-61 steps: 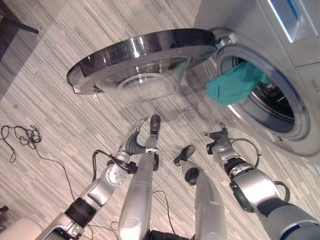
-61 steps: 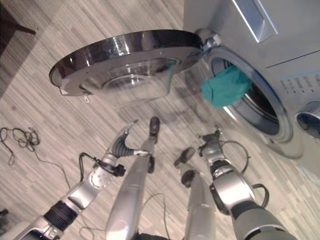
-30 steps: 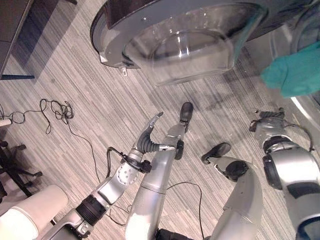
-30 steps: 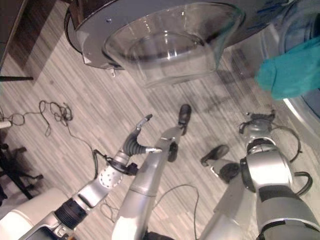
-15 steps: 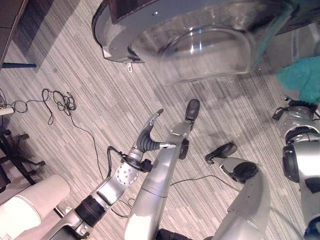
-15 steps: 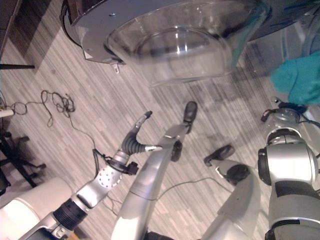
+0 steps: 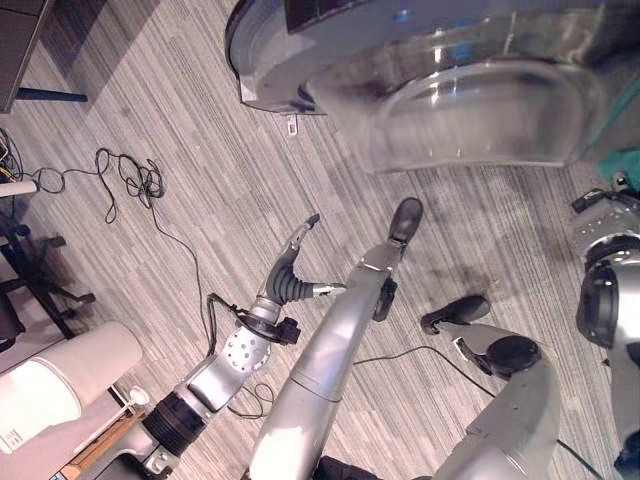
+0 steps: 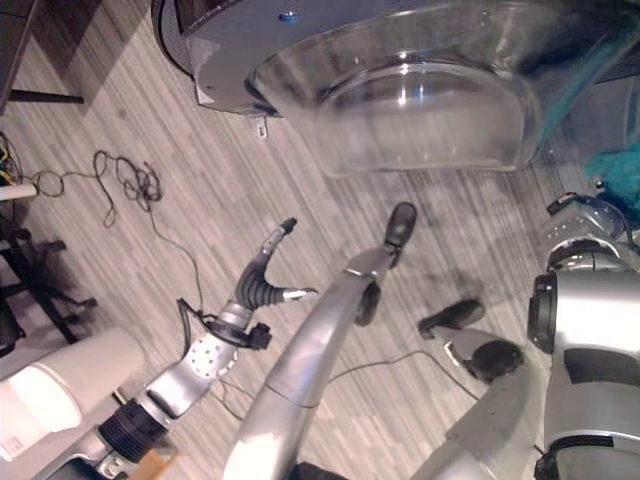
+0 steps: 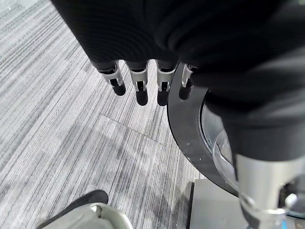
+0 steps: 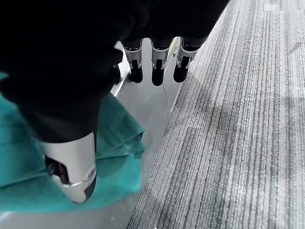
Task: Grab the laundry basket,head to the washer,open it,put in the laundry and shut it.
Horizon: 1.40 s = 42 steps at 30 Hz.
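Note:
The washer door (image 7: pixel 290 70) stands swung open overhead, its clear glass bowl (image 7: pixel 480 110) bulging downward. A teal cloth (image 10: pixel 116 143) hangs from the washer's opening beside my right hand (image 10: pixel 71 167), whose fingers (image 10: pixel 157 71) are straight and hold nothing. The cloth's tip (image 8: pixel 622 165) shows at the right edge, just above that hand (image 8: pixel 580 215). My left hand (image 7: pixel 287 280) hangs low over the floor with relaxed fingers (image 9: pixel 141 93), below and apart from the door's dark rim (image 9: pixel 188 138).
Loose cables (image 7: pixel 125 180) lie on the striped grey floor at the left. A white rounded object (image 7: pixel 60 385) sits at the lower left, and dark chair legs (image 7: pixel 45 285) stand beside it.
The whole picture has shifted, so the camera moved: the door now spans the top and the washer opening with the teal cloth has slid to the right edge. Both hands have moved lower.

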### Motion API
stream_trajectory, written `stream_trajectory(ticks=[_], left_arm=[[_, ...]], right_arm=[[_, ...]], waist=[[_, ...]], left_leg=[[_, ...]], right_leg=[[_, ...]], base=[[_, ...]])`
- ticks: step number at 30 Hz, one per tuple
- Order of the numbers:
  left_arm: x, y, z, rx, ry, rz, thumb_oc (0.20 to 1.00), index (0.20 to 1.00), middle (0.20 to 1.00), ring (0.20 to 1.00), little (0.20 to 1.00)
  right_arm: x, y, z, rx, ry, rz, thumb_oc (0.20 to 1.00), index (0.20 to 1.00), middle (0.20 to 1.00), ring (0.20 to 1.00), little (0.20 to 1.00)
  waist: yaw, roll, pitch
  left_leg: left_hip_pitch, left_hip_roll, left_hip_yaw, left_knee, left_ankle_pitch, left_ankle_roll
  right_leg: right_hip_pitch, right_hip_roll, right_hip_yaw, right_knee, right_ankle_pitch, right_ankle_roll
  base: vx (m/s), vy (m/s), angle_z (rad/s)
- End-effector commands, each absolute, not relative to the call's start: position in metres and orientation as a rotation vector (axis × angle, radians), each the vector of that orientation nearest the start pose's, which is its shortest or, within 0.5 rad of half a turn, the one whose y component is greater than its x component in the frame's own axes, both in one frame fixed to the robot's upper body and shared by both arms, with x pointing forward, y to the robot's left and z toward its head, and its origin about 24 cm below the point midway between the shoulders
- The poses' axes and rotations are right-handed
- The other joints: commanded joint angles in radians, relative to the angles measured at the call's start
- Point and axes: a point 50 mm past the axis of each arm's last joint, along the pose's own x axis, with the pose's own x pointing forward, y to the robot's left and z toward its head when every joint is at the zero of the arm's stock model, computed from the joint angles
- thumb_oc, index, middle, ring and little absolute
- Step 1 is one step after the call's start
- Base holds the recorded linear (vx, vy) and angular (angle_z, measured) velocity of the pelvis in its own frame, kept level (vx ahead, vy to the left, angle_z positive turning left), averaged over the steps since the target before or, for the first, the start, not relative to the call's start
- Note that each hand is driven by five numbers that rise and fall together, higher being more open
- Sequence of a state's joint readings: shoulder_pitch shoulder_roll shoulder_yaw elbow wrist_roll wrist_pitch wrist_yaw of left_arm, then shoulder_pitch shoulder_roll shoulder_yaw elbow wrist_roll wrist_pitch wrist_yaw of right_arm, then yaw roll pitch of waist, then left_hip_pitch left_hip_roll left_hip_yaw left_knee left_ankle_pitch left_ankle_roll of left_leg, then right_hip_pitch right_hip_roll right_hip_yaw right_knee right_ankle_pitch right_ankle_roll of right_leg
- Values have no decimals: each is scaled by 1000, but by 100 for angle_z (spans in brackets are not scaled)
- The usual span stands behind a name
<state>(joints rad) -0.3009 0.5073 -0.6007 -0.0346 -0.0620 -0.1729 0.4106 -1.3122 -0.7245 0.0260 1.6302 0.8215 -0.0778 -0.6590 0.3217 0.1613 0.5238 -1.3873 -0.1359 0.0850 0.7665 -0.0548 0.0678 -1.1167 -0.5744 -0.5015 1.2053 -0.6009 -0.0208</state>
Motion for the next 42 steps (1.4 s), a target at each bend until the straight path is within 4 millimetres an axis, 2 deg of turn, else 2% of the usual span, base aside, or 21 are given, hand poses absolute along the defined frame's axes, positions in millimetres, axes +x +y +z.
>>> stream_trajectory(ticks=[1, 2, 6, 13, 18, 21, 26, 27, 29, 33, 36, 39, 41, 42], left_arm=[[259, 104, 117, 290, -500, -229, 1000, 1000, 1000, 1000, 1000], [258, 105, 117, 289, -498, -220, 1000, 1000, 1000, 1000, 1000], [259, 108, 118, 293, -500, -195, 1000, 1000, 1000, 1000, 1000], [261, 108, 117, 308, -497, -199, 1000, 1000, 1000, 1000, 1000], [264, 107, 117, 330, -502, -212, 1000, 1000, 1000, 1000, 1000], [267, 103, 117, 353, -506, -237, 1000, 1000, 1000, 1000, 1000], [270, 103, 115, 384, -497, -260, 1000, 1000, 1000, 1000, 1000], [272, 105, 114, 403, -488, -259, 1000, 1000, 1000, 1000, 1000], [273, 108, 112, 423, -475, -261, 1000, 1000, 1000, 1000, 1000], [272, 113, 105, 436, -441, -270, 1000, 1000, 1000, 1000, 1000], [269, 114, 101, 446, -422, -290, 1000, 1000, 1000, 1000, 1000], [266, 118, 97, 471, -403, -304, 1000, 1000, 1000, 1000, 1000], [264, 120, 95, 469, -396, -305, 1000, 1000, 1000, 1000, 1000], [264, 120, 95, 467, -394, -305, 1000, 1000, 1000, 1000, 1000]], right_arm=[[356, -368, 278, 235, -272, -1081, 457, 457, 457, 457, 457], [354, -369, 280, 222, -283, -1090, 200, 200, 200, 200, 200], [351, -374, 278, 208, -288, -1113, 200, 200, 200, 200, 200], [354, -370, 273, 333, -334, -1068, 200, 200, 200, 200, 200], [364, -352, 281, 457, -410, -979, 200, 200, 200, 200, 200], [373, -331, 289, 615, -487, -893, 200, 200, 200, 200, 200], [374, -321, 295, 785, -568, -838, 200, 200, 200, 200, 200], [371, -321, 302, 862, -626, -819, 200, 200, 200, 200, 200], [367, -321, 307, 907, -681, -807, 200, 200, 200, 200, 200], [352, -325, 326, 954, -826, -798, 200, 200, 200, 200, 200], [341, -332, 333, 963, -888, -835, 200, 200, 200, 200, 200], [310, -350, 355, 953, -1061, -905, 200, 200, 200, 200, 200], [295, -338, 369, 863, -1181, -878, 200, 200, 200, 200, 200], [294, -335, 368, 856, -1181, -884, 200, 200, 200, 200, 200]], waist=[[26, 90, -34], [21, 86, -34], [0, 73, -35], [-18, 53, -37], [-24, 29, -38], [-32, 5, -44], [-37, -12, -55], [-44, -22, -66], [-49, -28, -71], [-63, -40, -87], [-62, -39, -92], [-71, -28, -112], [-80, -22, -115], [-80, -21, -114]], left_leg=[[-62, 58, -46, 48, -77, -94], [-62, 59, -46, 50, -77, -94], [-62, 66, -46, 53, -78, -95], [-28, 90, -36, 4, -66, -97], [47, 118, -26, -108, -32, -102], [133, 137, -25, -217, 7, -109], [228, 156, -28, -329, 53, -118], [266, 160, -29, -370, 70, -127], [306, 164, -31, -403, 86, -135], [381, 170, -20, -471, 114, -148], [426, 170, -18, -518, 135, -152], [475, 171, -14, -575, 157, -162], [500, 168, -13, -589, 160, -161], [503, 168, -12, -591, 160, -161]], right_leg=[[-21, -9, 58, -30, 118, 74], [-22, -8, 60, -29, 118, 72], [-26, -6, 64, -27, 118, 65], [-6, 14, 61, -82, 143, 67], [53, 51, 33, -198, 192, 83], [127, 99, 4, -318, 242, 102], [206, 143, -25, -434, 287, 120], [239, 163, -31, -479, 301, 125], [272, 184, -31, -520, 315, 130], [340, 219, -27, -607, 339, 133], [372, 234, -27, -644, 353, 136], [408, 246, -22, -689, 361, 139], [424, 253, -10, -700, 364, 136], [426, 254, -9, -701, 364, 135]], base=[[0, 0, 0], [0, 0, 0], [-1, 1, -1], [-23, 13, -4], [-68, 10, -15], [-105, 4, -21], [-58, -9, -14], [-39, -9, -13], [-42, -9, -17], [-25, -8, -9], [3, -13, -10], [26, -29, -12], [13, -6, -3], [0, 0, 0]])
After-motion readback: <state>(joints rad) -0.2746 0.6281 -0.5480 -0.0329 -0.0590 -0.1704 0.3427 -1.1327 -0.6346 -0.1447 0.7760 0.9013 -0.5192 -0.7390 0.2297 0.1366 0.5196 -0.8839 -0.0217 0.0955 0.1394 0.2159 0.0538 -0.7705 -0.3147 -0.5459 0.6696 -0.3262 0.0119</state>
